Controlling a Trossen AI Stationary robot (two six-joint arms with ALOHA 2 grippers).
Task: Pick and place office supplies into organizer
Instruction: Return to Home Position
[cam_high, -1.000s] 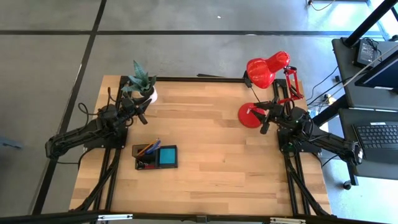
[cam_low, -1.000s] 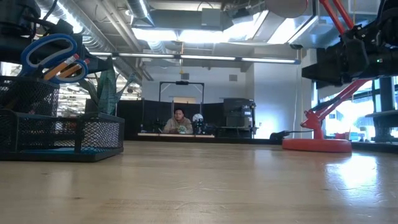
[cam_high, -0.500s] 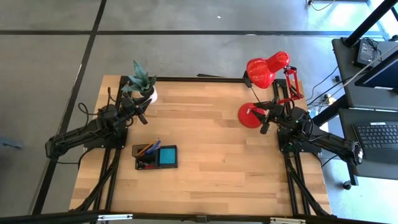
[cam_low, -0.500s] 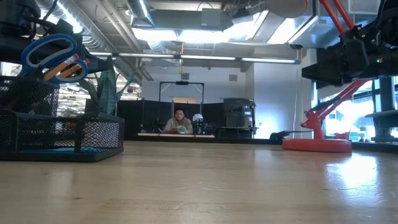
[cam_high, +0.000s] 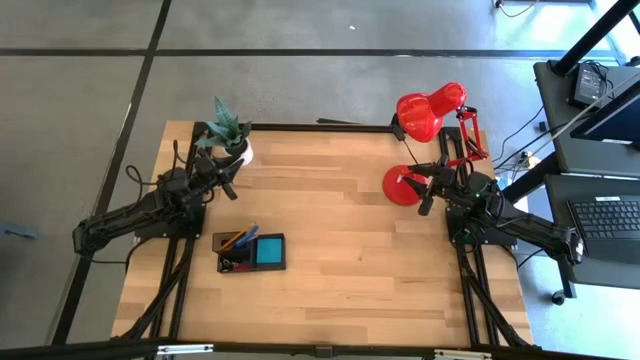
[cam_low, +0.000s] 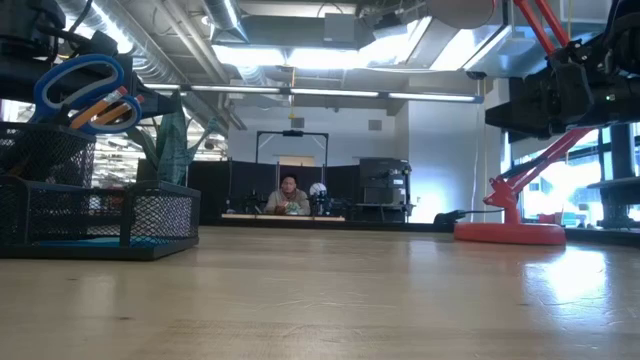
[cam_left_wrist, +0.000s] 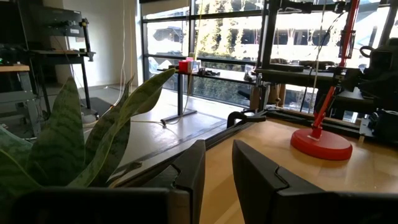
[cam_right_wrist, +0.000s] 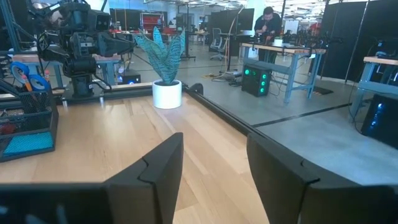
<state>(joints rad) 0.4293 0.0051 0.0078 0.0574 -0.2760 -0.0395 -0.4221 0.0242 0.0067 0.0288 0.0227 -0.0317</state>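
Both arms sit tucked at the bench (cam_high: 340, 290) edges, nothing held. My left fingers (cam_left_wrist: 189, 171) are at the far-left corner, just beside the potted plant (cam_high: 225, 132). There's a narrow gap between them and they're empty. My right fingers (cam_right_wrist: 158, 167) are on the right side, near the base of the red desk lamp (cam_high: 430, 112). They're spread wider, also empty.

The black mesh organizer (cam_high: 249, 252) stands left of centre, well apart from both arms. The blue sticky-note pad (cam_high: 270, 251) lies flat in its right compartment. The blue-handled scissors (cam_low: 78, 82) and orange pencils (cam_low: 103, 113) stand in the tall left cup, scissor handles up. Can't tell what's in the small low section.

A person (cam_low: 288, 195) sits at a desk in the room beyond the bench.
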